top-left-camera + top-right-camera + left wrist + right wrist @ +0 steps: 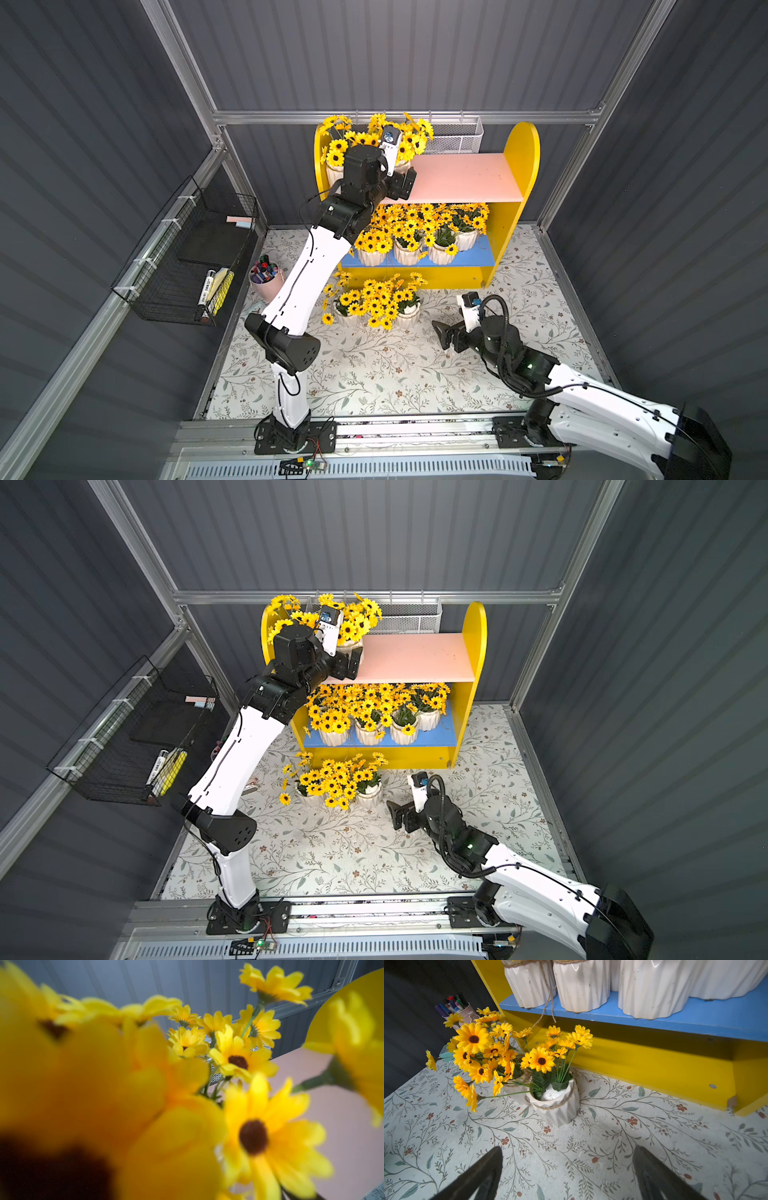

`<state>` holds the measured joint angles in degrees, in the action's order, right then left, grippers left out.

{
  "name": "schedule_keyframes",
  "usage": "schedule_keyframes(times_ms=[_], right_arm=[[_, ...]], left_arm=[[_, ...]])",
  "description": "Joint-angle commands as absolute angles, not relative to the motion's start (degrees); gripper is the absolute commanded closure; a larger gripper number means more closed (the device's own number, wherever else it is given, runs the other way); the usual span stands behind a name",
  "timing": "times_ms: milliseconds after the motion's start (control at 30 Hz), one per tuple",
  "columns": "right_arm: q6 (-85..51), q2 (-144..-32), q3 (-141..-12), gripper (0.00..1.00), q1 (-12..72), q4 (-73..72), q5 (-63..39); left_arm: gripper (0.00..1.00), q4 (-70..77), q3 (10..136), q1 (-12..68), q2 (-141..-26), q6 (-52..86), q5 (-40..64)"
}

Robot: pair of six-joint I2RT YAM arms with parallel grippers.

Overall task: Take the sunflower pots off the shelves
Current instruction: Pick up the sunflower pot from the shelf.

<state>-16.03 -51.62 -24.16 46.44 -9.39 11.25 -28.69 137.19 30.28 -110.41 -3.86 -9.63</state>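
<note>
Jaws wide and empty on my right gripper (568, 1152), a white ribbed sunflower pot (556, 1105) near ahead; left gripper (353, 663) equally wide, just beside a second pot (348, 645) on the yellow wooden shelves (473, 646).

No word, number or brand can be read in any view. A white tube (206, 286) lies in the black wire rack (166, 291), well to the side of the shelves (519, 166). It carries dark print along its body, too small to read. The white camera housing (390, 145) before the shelves' upper board bears tiny dark marks, equally unreadable.
</note>
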Motion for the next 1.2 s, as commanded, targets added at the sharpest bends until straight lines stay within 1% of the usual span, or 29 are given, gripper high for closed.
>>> schedule_keyframes(times_ms=[0, 133, 233, 367, 433, 567, 633, 733, 800, 900, 1033, 1167], right_arm=[[-15.9, -52.0, -24.0, 0.01, 46.2, -10.0, 10.5], [-15.7, -52.4, -24.0, 0.01, 46.2, -10.1, 10.8], [-15.6, -52.5, -24.0, 0.01, 46.2, -10.1, 10.8], [-15.6, -52.3, -24.0, 0.01, 46.0, -10.0, 10.9], [-15.5, -52.1, -23.9, 0.01, 45.9, -10.1, 10.8], [-15.3, -51.8, -23.9, 0.01, 45.7, -10.0, 10.6], [-15.3, -51.5, -23.7, 0.01, 45.6, -10.1, 10.5], [-15.3, -51.0, -23.5, 0.01, 45.6, -9.9, 10.5], [-15.2, -50.6, -23.3, 0.01, 45.5, -9.9, 10.5], [-15.0, -50.3, -23.4, 0.01, 45.5, -9.6, 10.6], [-15.1, -50.3, -23.2, 0.01, 45.4, -10.3, 10.1], [-15.3, -50.4, -23.1, 0.01, 45.4, -10.2, 9.9]], left_arm=[[0.00, -30.1, 139.1, 30.6, -112.1, -3.6, -3.9], [0.00, -30.4, 139.5, 30.7, -112.7, -3.2, -0.9], [0.01, -30.8, 139.4, 30.8, -112.6, -3.7, -0.5], [0.00, -30.3, 136.4, 30.4, -111.0, -2.5, -0.5], [0.01, -29.6, 135.4, 29.4, -110.7, -1.5, 1.8], [0.01, -31.6, 139.5, 27.9, -113.0, -0.8, 6.5], [0.01, -33.2, 142.3, 27.5, -114.7, 0.0, 7.2], [0.01, -32.3, 141.9, 26.8, -115.1, 2.1, 7.1], [0.01, -31.3, 141.7, 26.3, -115.2, 3.7, 9.1], [0.01, -32.4, 144.3, 26.2, -116.8, 5.0, 8.6], [0.00, -29.4, 142.2, 25.9, -116.6, 7.3, 9.9], [0.01, -29.7, 144.0, 25.9, -118.3, 7.7, 8.6]])
